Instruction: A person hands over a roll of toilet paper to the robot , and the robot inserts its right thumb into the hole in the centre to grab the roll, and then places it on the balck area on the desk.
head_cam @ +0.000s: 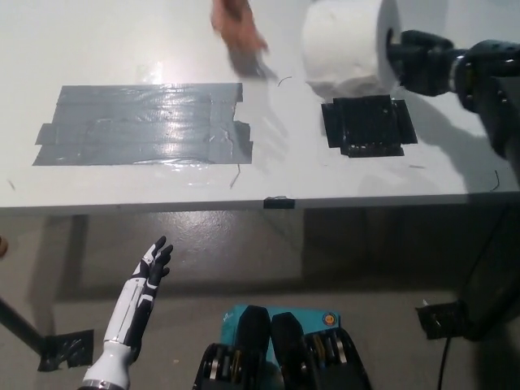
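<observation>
Toilet paper roll (pixel 345 45), one in all, is hanging in the air off the black right hand (pixel 416 58), near the top right of the head view. That hand is gripping the roll from its right end, with part of it pushed into the hole at the roll's centre; the fingers behind the roll are hidden, so how they are wrapping it cannot be told. The roll is lying on its side with its axis running left to right, white and full, and it is sitting in the picture just above the black area (pixel 368 124), a single dark square patch taped to the white tabletop (pixel 122 49). Whether the roll is touching the tabletop cannot be told; it seems to be clear of it, casting shade on the patch below.

One person's hand (pixel 236 24) is showing at the top middle, blurred, open, holding nothing, and well apart from the roll to its left.

One larger patch of grey tape (pixel 138 126) is lying on the left half of the tabletop, made of several overlapping strips and shining under the light, well apart from the black area.

White left hand (pixel 153 262) is resting low at the lower left, below the tabletop's front edge, over the floor, with its fingers spread apart and holding nothing.
</observation>
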